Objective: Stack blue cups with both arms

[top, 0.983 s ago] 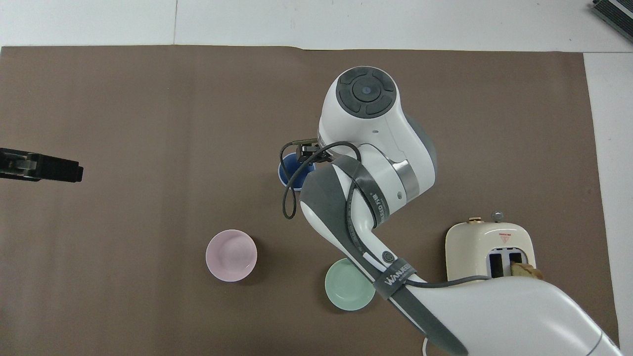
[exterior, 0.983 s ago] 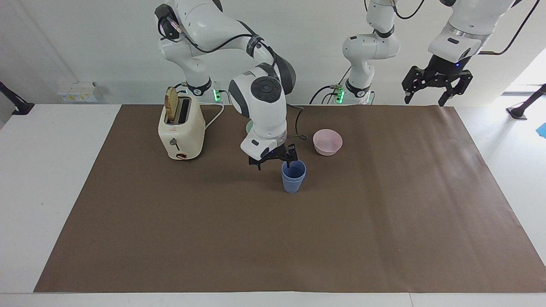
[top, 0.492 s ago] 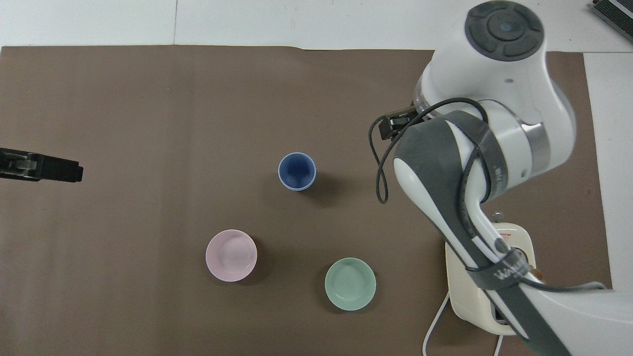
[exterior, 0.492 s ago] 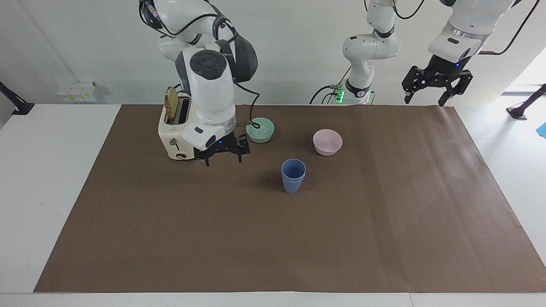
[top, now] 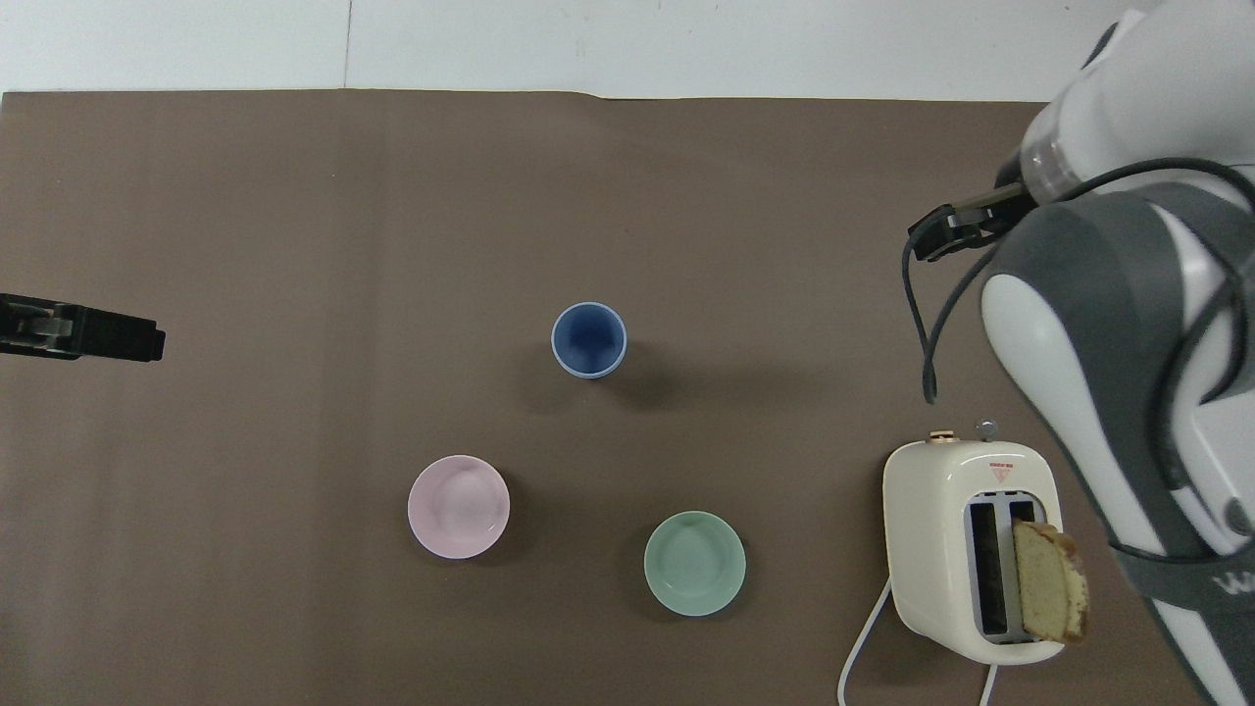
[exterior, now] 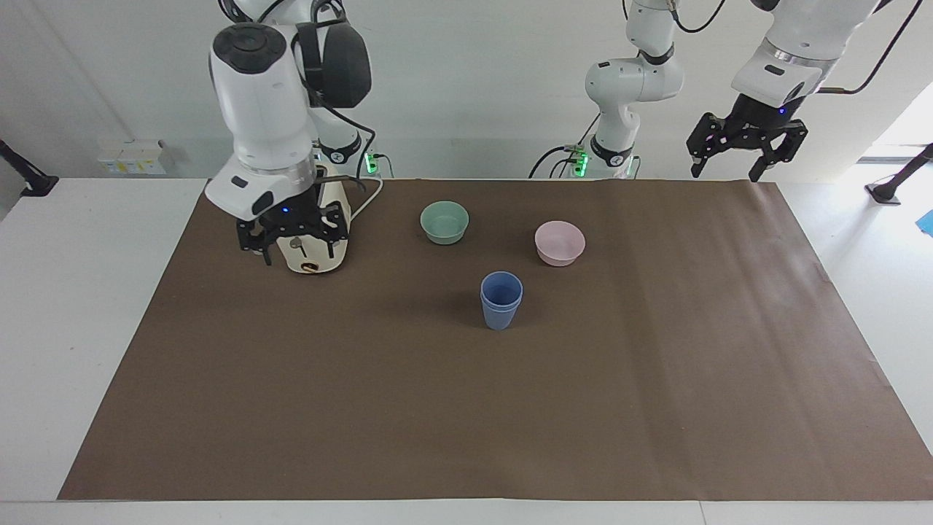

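Note:
The two blue cups (exterior: 501, 300) stand nested one inside the other, upright, on the brown mat near the table's middle; they also show in the overhead view (top: 588, 339). Nothing touches them. My right gripper (exterior: 297, 250) is open and empty, up in the air over the mat beside the toaster, well away from the cups toward the right arm's end; only part of it shows in the overhead view (top: 946, 233). My left gripper (exterior: 729, 169) is open and empty, and waits raised over the mat's edge at the left arm's end; its tip shows in the overhead view (top: 98, 335).
A cream toaster (top: 922, 529) with a bread slice (top: 1049, 580) in one slot stands at the right arm's end, close to the robots. A mint-green bowl (exterior: 444, 222) and a pink bowl (exterior: 559, 242) sit nearer to the robots than the cups.
My right gripper has let go of the stacked cups, risen and swung away toward the toaster at the right arm's end. The cups and the left arm have not moved.

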Controlling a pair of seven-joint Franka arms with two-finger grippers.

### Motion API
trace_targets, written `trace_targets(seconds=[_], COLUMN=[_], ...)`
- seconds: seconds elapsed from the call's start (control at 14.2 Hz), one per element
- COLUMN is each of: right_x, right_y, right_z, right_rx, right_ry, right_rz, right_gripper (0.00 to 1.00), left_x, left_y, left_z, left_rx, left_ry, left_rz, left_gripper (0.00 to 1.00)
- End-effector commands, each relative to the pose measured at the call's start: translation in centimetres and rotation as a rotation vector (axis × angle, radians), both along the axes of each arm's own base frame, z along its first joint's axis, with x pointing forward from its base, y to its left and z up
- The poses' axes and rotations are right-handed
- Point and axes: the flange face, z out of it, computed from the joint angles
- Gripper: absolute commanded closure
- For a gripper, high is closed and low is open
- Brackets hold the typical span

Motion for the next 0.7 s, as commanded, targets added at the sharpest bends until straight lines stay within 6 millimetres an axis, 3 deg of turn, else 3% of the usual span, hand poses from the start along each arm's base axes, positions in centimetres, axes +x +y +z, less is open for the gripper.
trace_targets(seconds=[0.0, 0.63], right_x=[-2.0, -5.9], right_y=[-3.2, -3.5], right_z=[2.2, 5.8], right_rx=[0.053, 0.077], right_ry=[0.019, 0.021], right_rz=[-0.056, -0.13], right_gripper=[0.0, 0.0], left_x=[-0.4, -0.5], left_y=[0.3, 0.3], left_z=[0.3, 0.3], left_rx=[-0.009, -0.009], left_ry=[0.008, 0.006], left_rz=[-0.002, -0.002], left_gripper=[0.0, 0.0])
